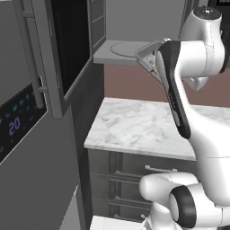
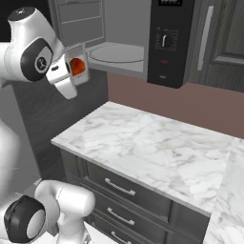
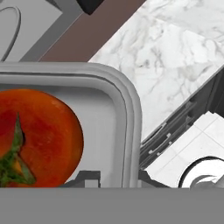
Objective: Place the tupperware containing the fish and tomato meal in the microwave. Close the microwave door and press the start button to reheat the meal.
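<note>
The arm is showing glossy white rounded shells, with black bands and dark caps sitting at its joints

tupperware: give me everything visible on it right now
The tupperware is a shallow, pale grey, plastic-looking tray with rounded corners and a stepped rim. It is held in the air by the gripper in front of the open microwave, steeply tilted, near the cavity floor's front edge and not yet inside. A red-orange tomato with a green stem lies in it. The gripper's fingers clamp its rim.
</note>
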